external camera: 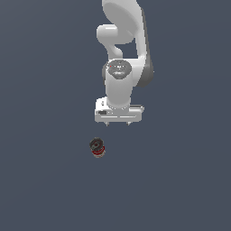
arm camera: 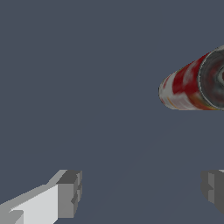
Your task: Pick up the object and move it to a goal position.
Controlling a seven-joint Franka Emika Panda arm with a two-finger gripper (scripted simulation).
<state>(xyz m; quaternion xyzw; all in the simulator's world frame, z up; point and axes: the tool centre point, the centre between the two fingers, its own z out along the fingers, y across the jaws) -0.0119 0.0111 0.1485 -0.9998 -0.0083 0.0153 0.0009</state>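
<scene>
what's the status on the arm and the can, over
End effector open, empty. Small red-and-white labelled can with dark round top on the grey floor, apart from the fingers. Nothing in the way.

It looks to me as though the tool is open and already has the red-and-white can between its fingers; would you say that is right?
Not quite. The tool is open, but the red-and-white can is not between its fingers. The exterior view shows the can standing apart from the tool, toward that view's left and nearer the camera. In the wrist view the can also lies clear of the fingers.
</scene>
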